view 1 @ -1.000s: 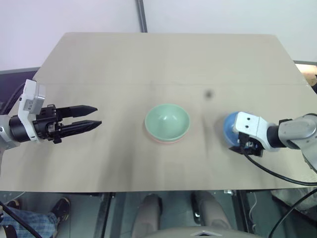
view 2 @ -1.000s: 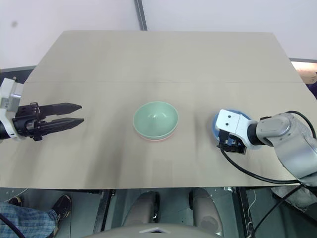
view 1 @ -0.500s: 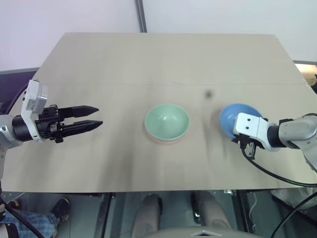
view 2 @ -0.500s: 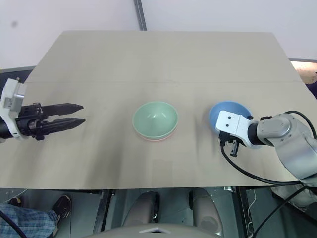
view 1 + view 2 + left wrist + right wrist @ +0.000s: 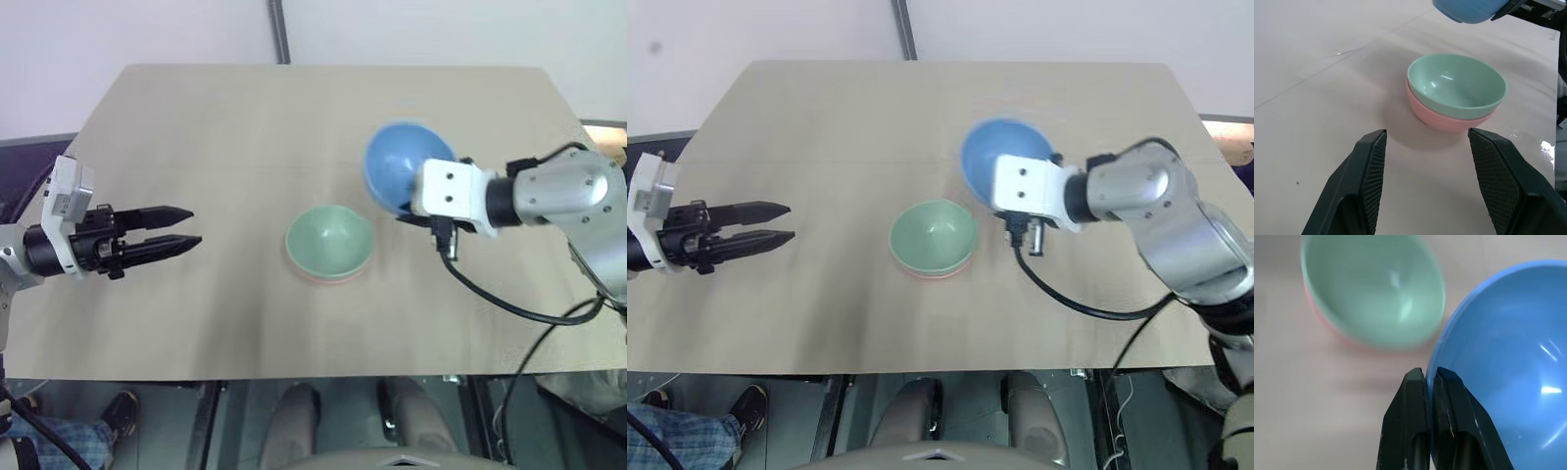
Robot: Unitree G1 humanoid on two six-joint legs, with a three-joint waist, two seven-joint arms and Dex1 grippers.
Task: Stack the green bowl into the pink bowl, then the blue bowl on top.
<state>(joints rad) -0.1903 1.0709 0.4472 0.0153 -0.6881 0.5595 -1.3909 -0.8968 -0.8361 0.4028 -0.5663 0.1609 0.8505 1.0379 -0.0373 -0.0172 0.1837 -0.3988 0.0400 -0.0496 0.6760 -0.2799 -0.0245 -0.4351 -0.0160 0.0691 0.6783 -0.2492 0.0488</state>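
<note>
The green bowl [image 5: 329, 238] sits nested in the pink bowl [image 5: 1449, 116] at the middle of the table; only the pink bowl's lower side shows. My right gripper [image 5: 1430, 377] is shut on the rim of the blue bowl [image 5: 400, 166], which hangs in the air, tilted, up and to the right of the nested pair. At the table's left side my left gripper [image 5: 192, 228] stands open and empty, pointing toward the bowls from well apart.
The beige table [image 5: 216, 117] has bare room at the back and on both sides. A black cable [image 5: 495, 299] loops from my right wrist over the table's right front. A vertical pole [image 5: 280, 29] rises behind the far edge.
My right gripper has shut on the blue bowl's rim and lifted it off the table, carrying it left and up toward the nested bowls. The left gripper stayed put.
</note>
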